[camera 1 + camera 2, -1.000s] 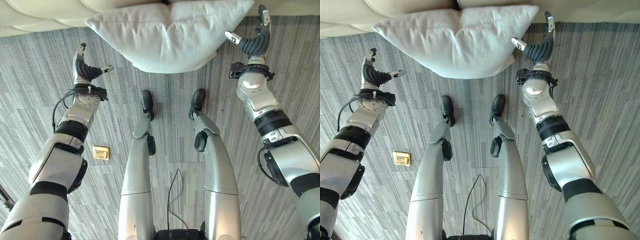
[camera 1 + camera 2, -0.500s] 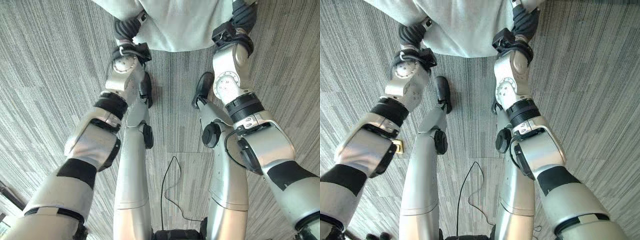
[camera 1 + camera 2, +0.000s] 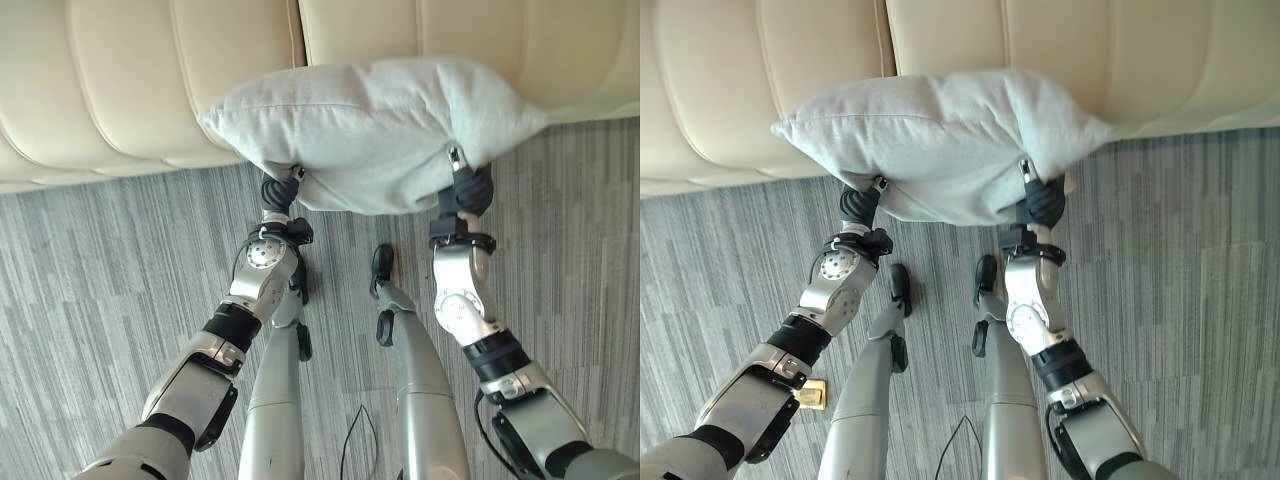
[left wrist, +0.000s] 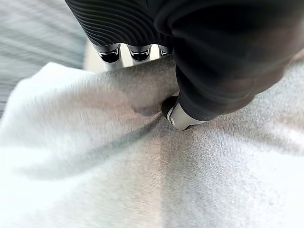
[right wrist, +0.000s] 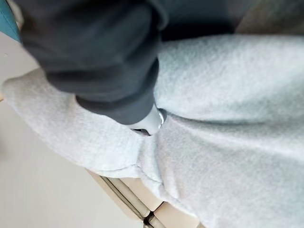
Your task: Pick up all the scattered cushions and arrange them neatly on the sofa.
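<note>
I hold one pale grey cushion (image 3: 370,130) off the carpet floor (image 3: 100,270), my left robot hand (image 3: 278,192) and right robot hand (image 3: 466,186) each pinching its near edge, thumbs dug into the fabric. Step: carry. Next: lift it forward onto the cream sofa (image 3: 130,90) beyond, then release both grips.
</note>
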Motion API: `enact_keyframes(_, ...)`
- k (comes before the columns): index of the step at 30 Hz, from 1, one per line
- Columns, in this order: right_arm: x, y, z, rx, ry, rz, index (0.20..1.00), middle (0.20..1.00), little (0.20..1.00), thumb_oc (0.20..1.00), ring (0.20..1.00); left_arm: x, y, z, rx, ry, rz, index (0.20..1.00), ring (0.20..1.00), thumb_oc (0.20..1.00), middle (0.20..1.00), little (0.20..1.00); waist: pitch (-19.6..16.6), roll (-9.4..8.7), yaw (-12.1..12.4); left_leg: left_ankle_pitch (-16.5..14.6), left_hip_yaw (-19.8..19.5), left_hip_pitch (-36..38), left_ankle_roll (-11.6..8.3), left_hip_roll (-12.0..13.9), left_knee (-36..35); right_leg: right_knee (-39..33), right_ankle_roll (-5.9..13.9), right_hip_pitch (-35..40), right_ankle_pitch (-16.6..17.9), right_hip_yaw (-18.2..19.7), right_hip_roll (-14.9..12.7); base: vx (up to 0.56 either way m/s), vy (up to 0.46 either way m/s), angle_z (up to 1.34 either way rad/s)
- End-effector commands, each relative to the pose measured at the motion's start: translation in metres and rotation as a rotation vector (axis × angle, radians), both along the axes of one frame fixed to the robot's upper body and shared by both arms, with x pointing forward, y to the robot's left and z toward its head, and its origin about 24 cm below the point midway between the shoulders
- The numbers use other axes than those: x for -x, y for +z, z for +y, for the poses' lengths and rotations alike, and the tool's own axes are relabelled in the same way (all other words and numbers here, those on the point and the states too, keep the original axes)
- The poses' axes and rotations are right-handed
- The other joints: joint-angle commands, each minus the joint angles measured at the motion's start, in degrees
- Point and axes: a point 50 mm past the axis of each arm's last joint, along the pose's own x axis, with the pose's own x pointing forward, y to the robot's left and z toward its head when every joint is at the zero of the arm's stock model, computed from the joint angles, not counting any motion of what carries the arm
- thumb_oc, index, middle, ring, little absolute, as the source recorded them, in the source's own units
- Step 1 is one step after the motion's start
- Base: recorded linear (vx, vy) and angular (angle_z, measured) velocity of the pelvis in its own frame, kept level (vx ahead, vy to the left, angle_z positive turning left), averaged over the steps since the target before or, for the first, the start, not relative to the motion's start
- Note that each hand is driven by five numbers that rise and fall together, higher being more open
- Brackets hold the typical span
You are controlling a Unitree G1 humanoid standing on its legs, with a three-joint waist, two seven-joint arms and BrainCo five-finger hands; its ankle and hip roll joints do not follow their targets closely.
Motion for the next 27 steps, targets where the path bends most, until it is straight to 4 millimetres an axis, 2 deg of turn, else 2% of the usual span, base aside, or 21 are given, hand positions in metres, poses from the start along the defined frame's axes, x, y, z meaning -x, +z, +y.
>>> enact_keyframes(1,0.014,0.041,0.053,0.159,0.198,-0.250,0.200,0.200,0.200,0.200,0.200,0.030,0.078,-0.044,-0.018,-0.183,-0.447,0.200,0.200,0.200,0.200,0.200,-3.00,0.86,-0.70,-7.88,-4.43,7.18,-3.56,-0.04,-0.98,-8.08,6.00,7.69,-3.18,0.72,0.17,0.04,-0.006,0.04)
enact_keyframes(3,0.015,0.035,0.050,0.167,0.192,-0.229,0.200,0.200,0.200,0.200,0.200,0.035,0.079,-0.042,-0.012,-0.184,-0.467,0.200,0.200,0.200,0.200,0.200,-3.33,0.86,-0.50,-7.60,-4.39,9.45,-3.69,0.01,-2.09,-9.17,6.16,9.89,-2.96,0.43,0.08,0.05,-0.009,-0.01)
enact_keyframes(5,0.020,0.015,0.044,0.191,0.192,-0.168,0.200,0.200,0.200,0.200,0.200,0.046,0.068,-0.037,0.007,-0.186,-0.461,0.200,0.200,0.200,0.200,0.200,-4.13,0.72,-0.20,-7.19,-4.19,15.83,-3.75,0.19,-4.86,-12.65,6.34,16.63,-2.47,-0.10,-0.04,0.09,-0.028,-0.01)
enact_keyframes(8,0.028,-0.017,0.038,0.188,0.208,-0.060,0.200,0.200,0.200,0.200,0.200,0.056,0.043,-0.032,0.013,-0.207,-0.397,0.200,0.200,0.200,0.200,0.200,-6.10,0.57,0.26,-5.96,-3.39,25.85,-3.93,0.56,-10.21,-17.91,6.67,27.11,-1.76,-0.99,0.31,0.13,-0.005,0.01)
enact_keyframes(11,0.034,-0.033,0.036,0.190,0.221,-0.006,0.200,0.200,0.200,0.200,0.200,0.061,0.025,-0.030,0.014,-0.210,-0.337,0.200,0.200,0.200,0.200,0.200,-7.62,0.46,0.59,-5.52,-2.88,31.51,-4.22,1.17,-13.10,-20.63,6.91,32.88,-1.55,-1.11,0.79,0.13,-0.007,-0.01)
enact_keyframes(13,0.040,-0.045,0.029,0.202,0.214,0.033,0.200,0.200,0.200,0.200,0.200,0.068,0.009,-0.021,0.021,-0.194,-0.287,0.200,0.200,0.200,0.200,0.200,-9.64,0.57,0.76,-5.11,-2.30,35.68,-4.42,1.57,-15.24,-23.12,6.99,37.09,-1.42,-1.26,1.34,0.16,-0.019,-0.06)
enact_keyframes(19,0.057,-0.062,0.009,0.259,0.174,0.090,0.200,0.200,0.200,0.200,0.200,0.088,-0.020,-0.004,0.043,-0.184,-0.187,0.200,0.200,0.200,0.200,0.200,-13.28,0.64,1.08,-5.82,-1.31,44.08,-4.69,2.05,-18.08,-26.36,6.94,45.59,-2.36,-1.60,3.06,0.12,-0.030,-0.02)
enact_keyframes(24,0.064,-0.074,0.002,0.244,0.160,0.143,0.200,0.200,0.200,0.200,0.200,0.095,-0.037,0.000,0.068,-0.205,-0.109,0.200,0.200,0.200,0.200,0.200,-14.33,0.90,1.19,-6.47,-1.01,47.17,-4.96,2.64,-18.36,-26.94,6.48,48.89,-3.76,-1.58,3.81,0.08,-0.077,-0.07)
enact_keyframes(26,0.064,-0.071,0.001,0.255,0.154,0.132,0.200,0.200,0.200,0.200,0.200,0.096,-0.044,0.001,0.069,-0.208,-0.076,0.200,0.200,0.200,0.200,0.200,-13.22,0.73,1.43,-7.53,-1.39,47.26,-5.26,3.56,-15.80,-25.74,5.45,49.54,-5.32,-1.30,4.60,0.04,-0.225,-0.04)
enact_keyframes(27,0.064,-0.070,0.000,0.266,0.156,0.126,0.200,0.200,0.200,0.200,0.200,0.096,-0.043,0.001,0.070,-0.209,-0.079,0.200,0.200,0.200,0.200,0.200,-11.75,0.26,1.60,-8.81,-1.88,45.65,-5.39,4.05,-10.85,-24.61,4.59,49.65,-6.24,-1.07,4.78,-0.05,-0.203,-0.01)
